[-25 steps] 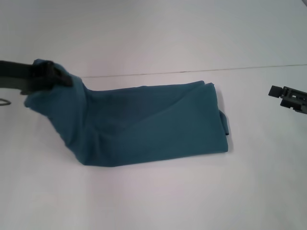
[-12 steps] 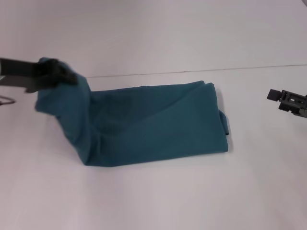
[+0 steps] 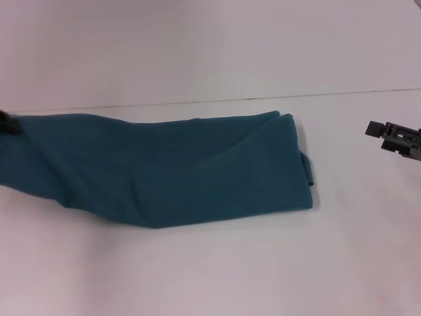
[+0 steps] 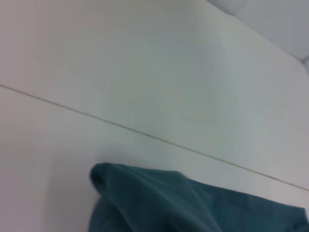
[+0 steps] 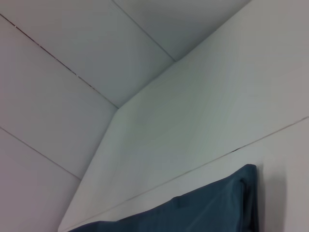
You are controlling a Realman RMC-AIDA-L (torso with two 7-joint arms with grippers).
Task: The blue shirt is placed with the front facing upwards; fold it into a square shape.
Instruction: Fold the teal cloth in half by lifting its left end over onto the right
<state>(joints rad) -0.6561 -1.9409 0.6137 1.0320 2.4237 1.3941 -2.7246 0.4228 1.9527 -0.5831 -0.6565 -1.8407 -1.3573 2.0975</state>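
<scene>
The blue shirt point(image 3: 177, 168) lies as a long folded teal band across the table, its right end folded square and its left end running out past the picture's left edge. Only a dark tip of my left gripper point(image 3: 6, 122) shows at that edge, where the cloth's upper left corner is drawn up to it, shut on the fabric. The left wrist view shows a bunched end of the shirt point(image 4: 159, 198) close below the camera. My right gripper point(image 3: 396, 137) hangs at the far right, apart from the shirt, whose folded edge point(image 5: 212, 203) shows in the right wrist view.
The white table point(image 3: 217, 270) has a thin dark seam point(image 3: 217, 100) running across just behind the shirt. A small dark flap point(image 3: 308, 170) sticks out at the shirt's right end.
My left gripper has swung far to the left and down, pulling the raised left end of the shirt out flat and long. The right gripper has stayed in place.
</scene>
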